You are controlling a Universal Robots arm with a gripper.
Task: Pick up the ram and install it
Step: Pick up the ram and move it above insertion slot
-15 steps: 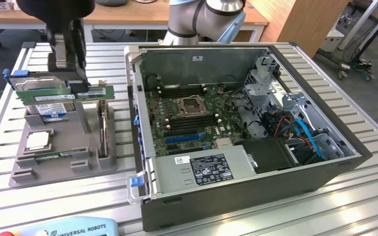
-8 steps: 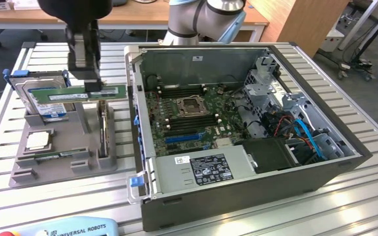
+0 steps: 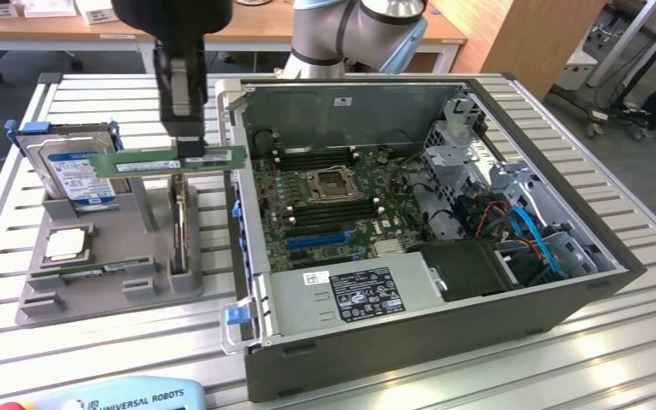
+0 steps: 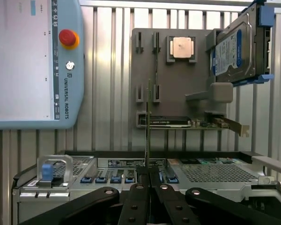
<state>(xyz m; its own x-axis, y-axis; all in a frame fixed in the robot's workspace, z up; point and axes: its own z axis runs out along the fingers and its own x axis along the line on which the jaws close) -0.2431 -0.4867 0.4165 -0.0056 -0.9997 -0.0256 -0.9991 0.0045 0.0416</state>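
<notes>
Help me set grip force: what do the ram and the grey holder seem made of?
The ram looks like green circuit-board laminate, likely fibreglass, semi-matte, with a white label stuck on. The holder is uniform matte grey with moulded-looking slots, so probably plastic, possibly printed; painted metal can't be ruled out.

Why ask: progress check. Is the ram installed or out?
Out: the pincer holds the ram in the air above the grey fixture, beside the case.
</notes>
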